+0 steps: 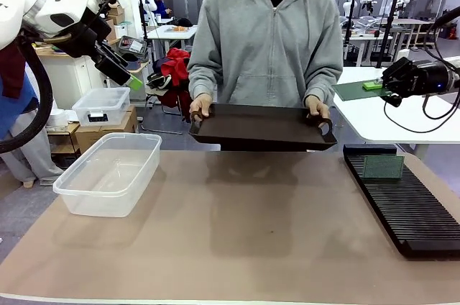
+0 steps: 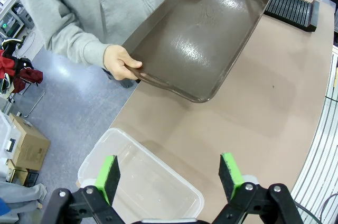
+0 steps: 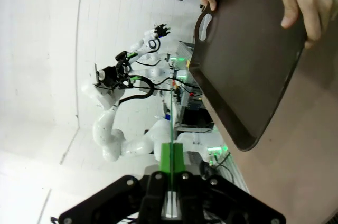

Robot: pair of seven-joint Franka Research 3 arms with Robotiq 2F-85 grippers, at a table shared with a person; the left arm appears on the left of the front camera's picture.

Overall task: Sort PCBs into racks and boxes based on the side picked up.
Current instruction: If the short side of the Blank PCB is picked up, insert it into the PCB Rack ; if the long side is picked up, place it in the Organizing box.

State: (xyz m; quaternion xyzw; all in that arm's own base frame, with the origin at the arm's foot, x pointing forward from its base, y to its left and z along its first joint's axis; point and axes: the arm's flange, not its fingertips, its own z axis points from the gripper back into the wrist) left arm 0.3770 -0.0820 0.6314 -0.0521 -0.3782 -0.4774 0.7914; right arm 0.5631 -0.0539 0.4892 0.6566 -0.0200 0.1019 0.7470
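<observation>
Brown table (image 1: pixel 237 233) in a busy lab. Person at the far side holds a dark brown tray (image 1: pixel 266 126) w/ both hands just above the far edge; the tray looks bare.

Progress, as I read it: approx halfway. One green board (image 1: pixel 382 167) already sits in the black rack (image 1: pixel 417 211) on my right, in a slot near the far end. The clear tub (image 1: pixel 100 204) on my left has nothing in it.

My right fingers (image 3: pixel 171 155) are clenched, pads pressed together, and in the wrist view a thin green edge runs straight out from between them. The front view shows a flat dark-green plate at the tips, so I take that as the second board (image 1: pixel 353 90). It's gripped by one end, off to the right of the table & well apart from rack and tub. My left fingers (image 1: pixel 133 82) are spread wide, holding nothing, raised high on the tub side.

Left to do: put the second board in rack or tub, depending on which face was picked; can't tell that face from here.

Orientation: the green board stands upright on a long edge, face toward me, long axis across the rack, i.e. left-right; the rack itself runs near-to-far. The second board lies roughly level, edge-on to my wrist cam, long axis in line w/ the fingers, pointing toward the table's middle
</observation>
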